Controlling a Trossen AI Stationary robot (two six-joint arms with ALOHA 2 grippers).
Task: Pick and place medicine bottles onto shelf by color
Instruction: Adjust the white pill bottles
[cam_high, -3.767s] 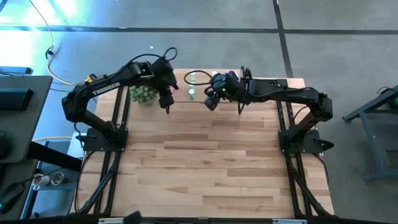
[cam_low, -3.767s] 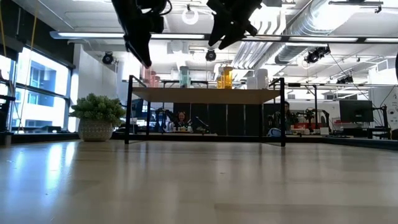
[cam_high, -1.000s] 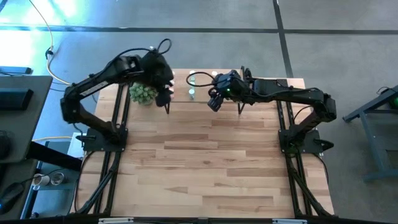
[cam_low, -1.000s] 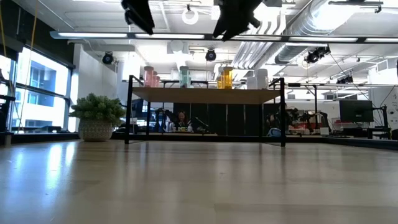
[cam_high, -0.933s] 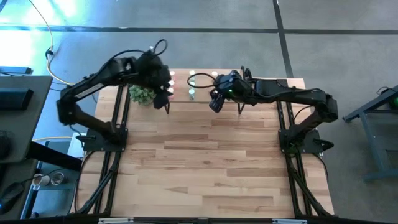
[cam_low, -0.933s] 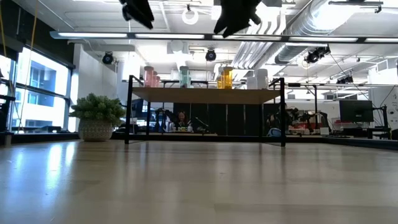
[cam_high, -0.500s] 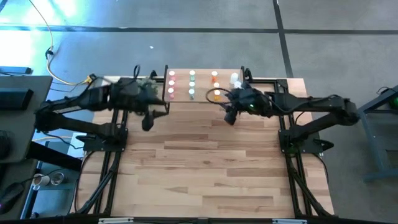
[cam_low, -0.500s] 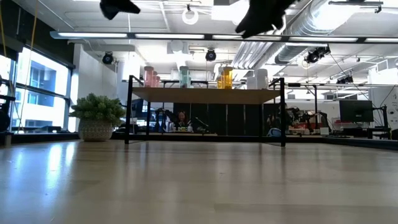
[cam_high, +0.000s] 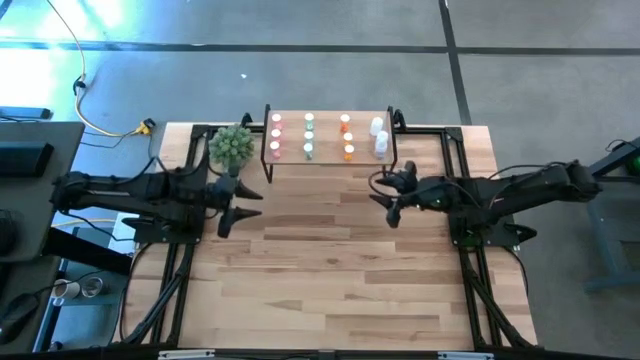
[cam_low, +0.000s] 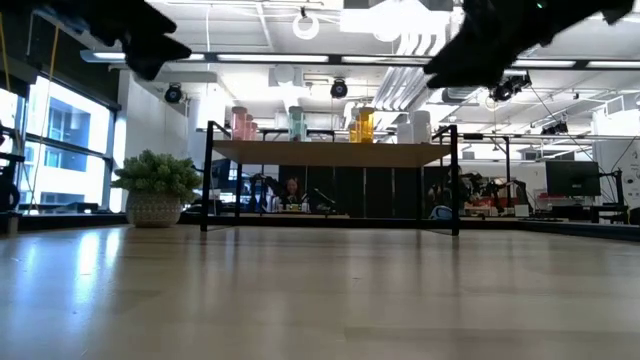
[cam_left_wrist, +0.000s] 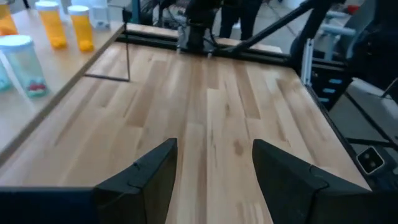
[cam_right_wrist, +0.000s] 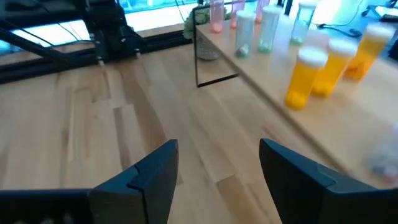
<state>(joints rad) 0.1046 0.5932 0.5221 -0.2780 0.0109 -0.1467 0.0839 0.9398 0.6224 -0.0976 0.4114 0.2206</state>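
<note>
My table (cam_high: 330, 270) is made of light wood strips, and it sits on a gray floor (cam_high: 330, 60) with dark lines running across it. At about 9 o'clock from me there is a dark desk (cam_high: 30, 170), and a yellow cable (cam_high: 95, 120) lies on the floor near 10 o'clock. Looking straight across the table, I see a big room with a white ceiling, long bright lights (cam_low: 300, 57) and fat silver pipes (cam_low: 500, 40). Tall windows (cam_low: 50, 150) glow at 9 o'clock. A small green plant in a pot (cam_low: 155, 187) stands at 10 o'clock. Far back at 12 o'clock a person (cam_low: 291, 190) sits among desks, and a dark screen (cam_low: 572, 178) stands at 1 o'clock.
</note>
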